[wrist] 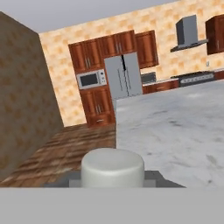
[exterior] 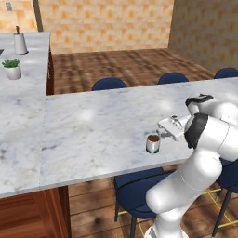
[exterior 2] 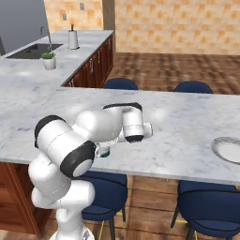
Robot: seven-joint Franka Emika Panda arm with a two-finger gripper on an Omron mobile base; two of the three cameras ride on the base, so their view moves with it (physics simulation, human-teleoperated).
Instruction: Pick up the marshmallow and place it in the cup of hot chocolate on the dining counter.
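The cup of hot chocolate [exterior: 153,143], a small white mug of brown liquid, stands near the front edge of the dining counter [exterior: 93,135]. My gripper [exterior: 161,131] points sideways just right of and slightly above the mug's rim. In the hand view a white rounded marshmallow [wrist: 113,165] sits between the finger tips, so the gripper [wrist: 113,176] is shut on it. In the right base view my arm covers most of the cup [exterior 2: 104,151]; just its greenish base band peeks out.
Dark blue chairs [exterior: 109,84] line the far side and another chair [exterior: 139,188] sits below the near edge. A round grey plate [exterior 2: 228,149] lies at the counter's right. A white plant pot [exterior: 12,69] and a tall holder [exterior: 19,44] stand on the side counter.
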